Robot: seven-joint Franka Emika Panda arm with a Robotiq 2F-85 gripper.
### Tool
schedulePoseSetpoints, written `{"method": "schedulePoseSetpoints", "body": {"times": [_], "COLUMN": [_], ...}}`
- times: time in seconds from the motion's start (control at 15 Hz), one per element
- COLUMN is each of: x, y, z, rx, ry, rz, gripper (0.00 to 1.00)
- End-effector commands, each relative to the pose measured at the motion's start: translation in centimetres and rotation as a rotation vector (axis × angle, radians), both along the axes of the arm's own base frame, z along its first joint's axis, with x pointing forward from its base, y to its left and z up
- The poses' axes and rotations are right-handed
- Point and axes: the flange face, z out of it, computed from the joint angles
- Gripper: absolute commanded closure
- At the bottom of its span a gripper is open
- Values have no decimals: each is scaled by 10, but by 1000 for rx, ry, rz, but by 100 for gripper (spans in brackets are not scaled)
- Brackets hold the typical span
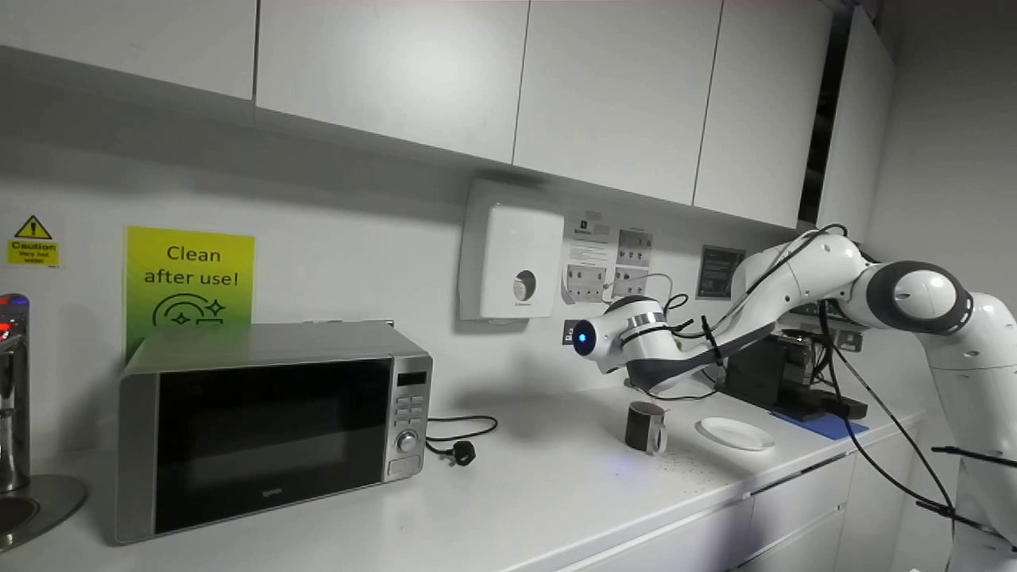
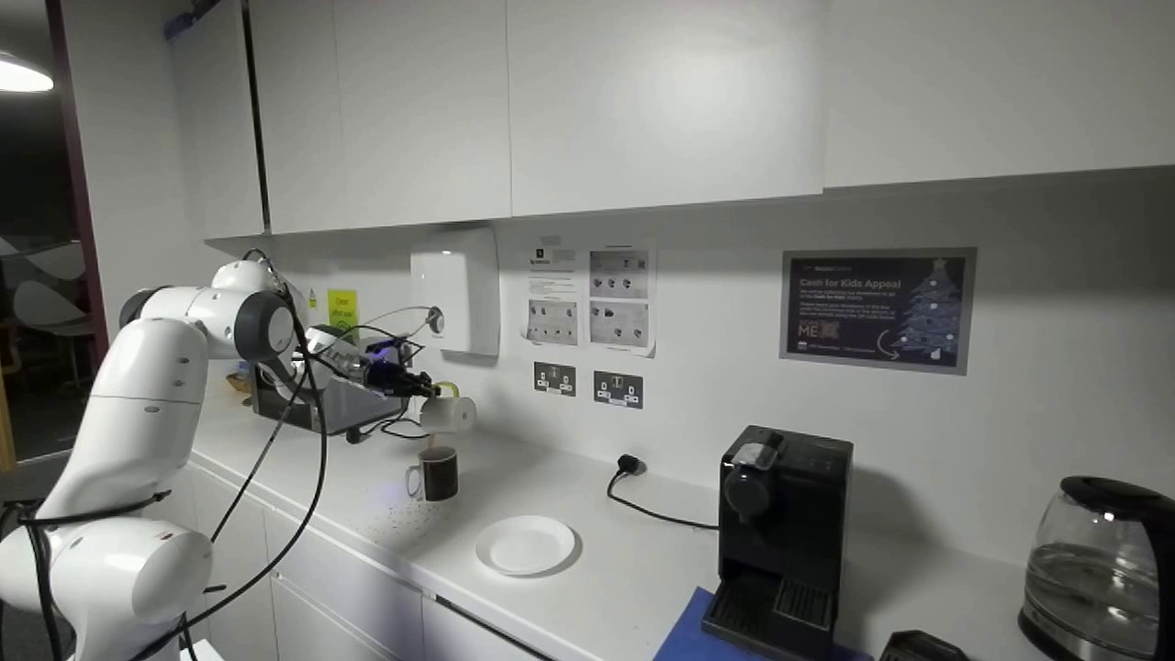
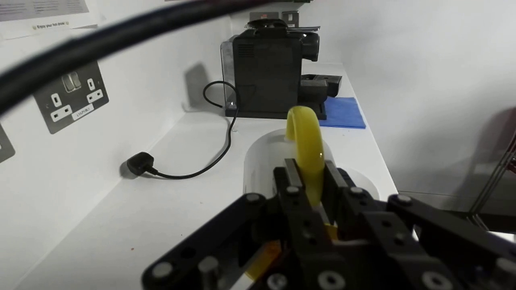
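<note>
At the left of an exterior view, a white robot arm [image 2: 151,395] stands by the surface [image 2: 624,574], forearm out over it. Behind it a microwave [image 1: 274,437] sits on the surface, door closed, black plug [image 1: 463,453] lying next to it. A scatter of dark specks [image 2: 404,514] lies on the surface near the dark mug [image 2: 442,476], which stands upright. Above the mug is the end effector [image 3: 313,176], clamped on the yellow handle [image 3: 305,129] of a white cup [image 2: 448,418]; in the wrist view its pads [image 3: 293,172] press both sides of the handle. Cup is up off the surface, tipped on its side, handle uppermost, not touching the mug. A thin brown streak [image 2: 430,442] runs from cup to mug; liquid or powder, can't tell. Next along, a dispenser [image 2: 473,294] on the wall [image 2: 716,275]. Right of the mug, a white plate [image 2: 525,544] lies flat on the surface. Printed sheets [image 2: 622,298] and two double sockets [image 2: 618,389] on the wall. A second plug [image 2: 629,464] near the wall, lead running to a black coffee machine [image 2: 794,523], blue cloth [image 2: 687,633] by its base. Then a dark poster [image 2: 877,312] on the wall. Far right, a glass kettle [image 2: 1083,578] with clear liquid inside, partly out of view
</note>
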Motion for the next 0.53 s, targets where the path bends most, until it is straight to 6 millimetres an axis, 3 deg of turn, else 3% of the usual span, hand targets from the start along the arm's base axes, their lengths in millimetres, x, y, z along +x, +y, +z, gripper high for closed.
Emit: {"method": "schedulePoseSetpoints", "body": {"times": [0.0,0.47], "x": [-5,-5], "y": [-5,-5], "z": [15,10], "rx": [-53,-77], "ry": [-2,13], "rz": [-26,-43], "gripper": [95,95]}}
